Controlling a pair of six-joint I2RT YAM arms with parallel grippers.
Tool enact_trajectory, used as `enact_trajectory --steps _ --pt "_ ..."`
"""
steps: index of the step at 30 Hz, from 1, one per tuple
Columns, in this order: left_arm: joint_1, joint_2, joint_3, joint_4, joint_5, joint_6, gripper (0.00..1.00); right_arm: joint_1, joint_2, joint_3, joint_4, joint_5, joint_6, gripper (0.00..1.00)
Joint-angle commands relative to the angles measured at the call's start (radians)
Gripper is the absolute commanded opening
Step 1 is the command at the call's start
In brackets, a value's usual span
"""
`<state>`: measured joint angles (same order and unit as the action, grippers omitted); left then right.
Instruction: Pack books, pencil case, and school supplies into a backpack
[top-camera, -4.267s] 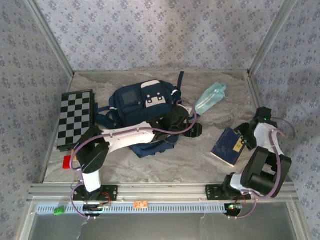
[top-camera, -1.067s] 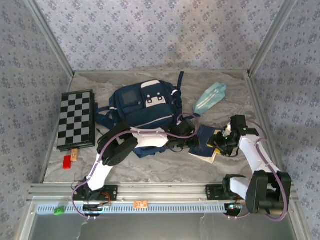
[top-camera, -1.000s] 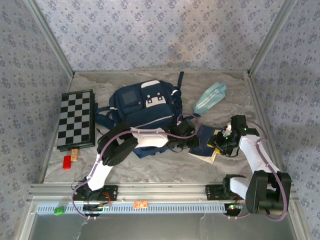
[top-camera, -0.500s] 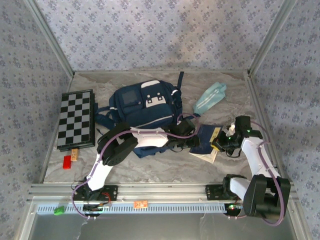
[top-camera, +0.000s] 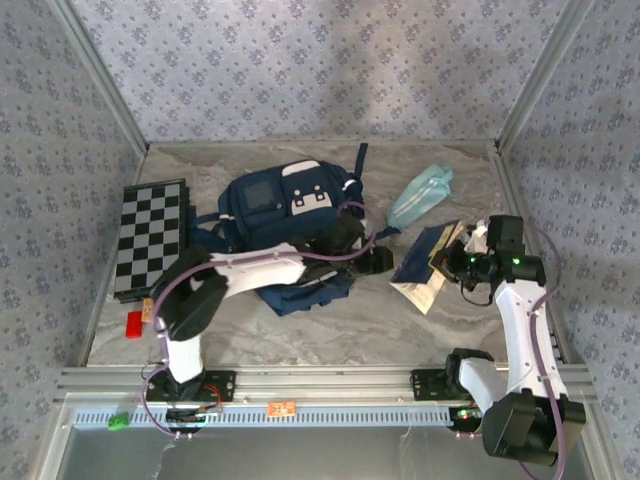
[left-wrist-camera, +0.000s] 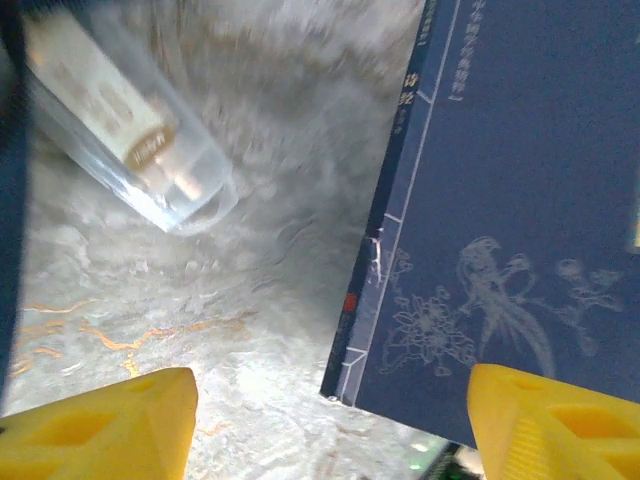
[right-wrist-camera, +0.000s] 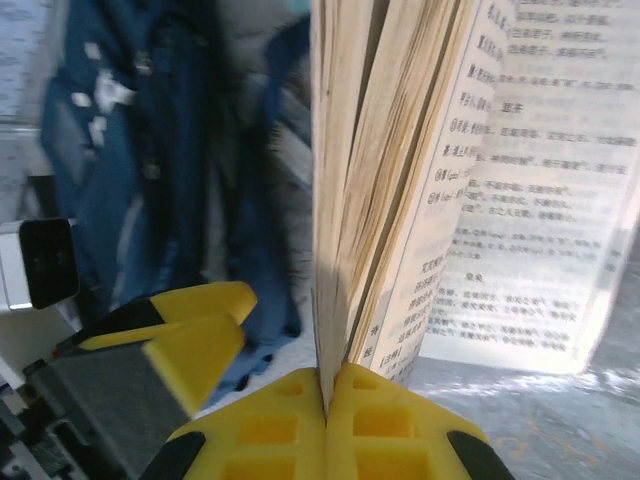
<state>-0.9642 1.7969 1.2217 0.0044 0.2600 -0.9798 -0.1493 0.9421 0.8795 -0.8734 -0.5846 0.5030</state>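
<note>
The navy book (top-camera: 418, 256) hangs tilted above the table right of the backpack (top-camera: 282, 212), its pale pages (top-camera: 428, 292) drooping open. My right gripper (top-camera: 459, 263) is shut on the book's edge; in the right wrist view the yellow pads (right-wrist-camera: 300, 420) pinch a bundle of pages while the printed pages fan out. My left gripper (top-camera: 377, 260) stands open just left of the book, its fingertips (left-wrist-camera: 100, 420) wide apart over the marble with the book's edge showing between them. A small clear oblong item (left-wrist-camera: 120, 120), the school supplies, lies beside the navy cover (left-wrist-camera: 520, 200). The mint pencil case (top-camera: 420, 194) lies behind.
A black-and-white checkered board (top-camera: 150, 240) lies at the left, with a small red block (top-camera: 133, 323) near its front corner. Patterned walls close in the table on three sides. Bare marble shows in front of the backpack and book.
My right gripper has closed on the book and raised it, pulling it right. My left gripper has opened, let go of the book and drawn back slightly.
</note>
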Motion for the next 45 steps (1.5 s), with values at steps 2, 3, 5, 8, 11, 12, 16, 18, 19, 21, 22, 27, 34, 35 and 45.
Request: enact_trajectory --steps 2,3,5,8,11,12,16,18,19,21,22,27,34,35,45 --pt "0.087 -0.153 -0.091 0.066 0.084 0.003 0.78 0.069 0.002 0.12 0.025 -0.113 0.038 0.0" --pt "0.105 -0.181 -0.112 0.081 0.098 -0.002 0.79 0.091 0.006 0.135 0.046 -0.12 0.053 0.0" --pt "0.151 -0.236 -0.147 0.09 0.122 -0.018 0.83 0.146 0.031 0.161 0.113 -0.154 0.091 0.0" --pt "0.214 -0.291 -0.201 0.142 0.173 -0.049 0.9 0.228 0.076 0.187 0.204 -0.18 0.138 0.0" --pt "0.271 -0.319 -0.252 0.23 0.214 -0.095 0.94 0.311 0.121 0.202 0.312 -0.179 0.19 0.0" --pt "0.286 -0.326 -0.27 0.267 0.225 -0.115 0.94 0.33 0.135 0.202 0.348 -0.183 0.207 0.0" --pt "0.327 -0.327 -0.314 0.387 0.278 -0.203 0.94 0.424 0.207 0.217 0.494 -0.189 0.263 0.0" --pt "0.334 -0.331 -0.328 0.416 0.282 -0.231 0.92 0.454 0.241 0.228 0.535 -0.183 0.277 0.0" --pt "0.338 -0.334 -0.344 0.455 0.282 -0.254 0.91 0.467 0.257 0.225 0.564 -0.188 0.288 0.0" --pt "0.343 -0.342 -0.368 0.533 0.284 -0.305 0.83 0.488 0.282 0.2 0.622 -0.193 0.319 0.0" --pt "0.345 -0.344 -0.379 0.565 0.287 -0.324 0.79 0.495 0.293 0.18 0.649 -0.199 0.335 0.0" --pt "0.366 -0.371 -0.389 0.557 0.289 -0.342 0.65 0.489 0.315 0.092 0.72 -0.206 0.369 0.0" --pt "0.375 -0.412 -0.394 0.523 0.29 -0.333 0.39 0.458 0.344 0.018 0.744 -0.222 0.353 0.0" --pt "0.376 -0.415 -0.392 0.509 0.285 -0.327 0.35 0.458 0.353 0.019 0.749 -0.229 0.349 0.0" --pt "0.378 -0.396 -0.36 0.432 0.271 -0.299 0.07 0.444 0.373 0.036 0.686 -0.223 0.289 0.0"
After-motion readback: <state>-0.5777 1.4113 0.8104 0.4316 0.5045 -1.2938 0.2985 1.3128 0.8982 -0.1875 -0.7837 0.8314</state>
